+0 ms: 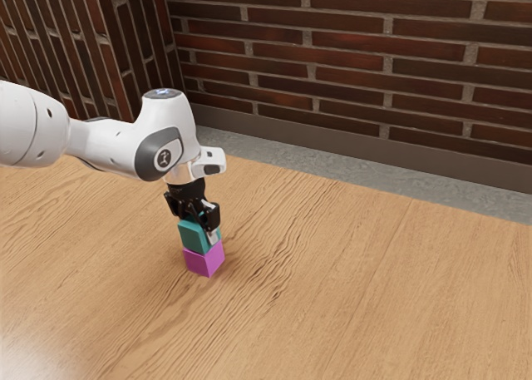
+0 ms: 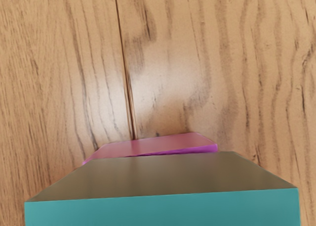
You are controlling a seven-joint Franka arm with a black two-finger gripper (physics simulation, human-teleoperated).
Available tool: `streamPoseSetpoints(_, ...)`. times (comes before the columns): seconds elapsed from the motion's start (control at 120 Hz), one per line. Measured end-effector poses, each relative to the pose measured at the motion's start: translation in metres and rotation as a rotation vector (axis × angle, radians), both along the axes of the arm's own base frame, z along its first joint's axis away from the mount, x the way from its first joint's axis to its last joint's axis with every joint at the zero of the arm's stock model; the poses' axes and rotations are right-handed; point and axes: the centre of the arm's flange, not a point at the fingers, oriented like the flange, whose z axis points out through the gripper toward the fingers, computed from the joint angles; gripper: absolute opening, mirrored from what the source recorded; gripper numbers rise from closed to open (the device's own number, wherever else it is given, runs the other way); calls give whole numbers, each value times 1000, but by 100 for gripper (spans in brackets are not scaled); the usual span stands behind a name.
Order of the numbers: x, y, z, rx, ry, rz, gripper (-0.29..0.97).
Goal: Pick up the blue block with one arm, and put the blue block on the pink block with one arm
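A teal-blue block (image 1: 196,235) rests on top of the pink block (image 1: 205,260) on the wooden table (image 1: 349,288). My gripper (image 1: 199,229) comes down from above, its black fingers on two opposite sides of the blue block, shut on it. Under my hand in the wrist view, the blue block (image 2: 163,194) looms large, and a strip of the pink block (image 2: 158,146) peeks out just beyond it.
A brick wall (image 1: 349,56) runs along the back and the exterior view's left, with a grey strip of floor (image 1: 374,176) at the table's far edge. Bare wood surrounds the two stacked blocks on all sides.
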Motion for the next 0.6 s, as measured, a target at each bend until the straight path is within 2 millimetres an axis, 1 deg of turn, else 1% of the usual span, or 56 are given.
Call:
streamPoseSetpoints(0.175,0,0,-3,-3,5,-2,32)
streamPoseSetpoints(0.225,0,0,-3,-7,6,-5,41)
streamPoseSetpoints(0.5,-1,1,-2,-24,9,-32,59)
streamPoseSetpoints(0.567,-1,1,5,-25,-1,-38,61)
streamPoseSetpoints(0.6,-2,1,14,-26,-12,-38,62)
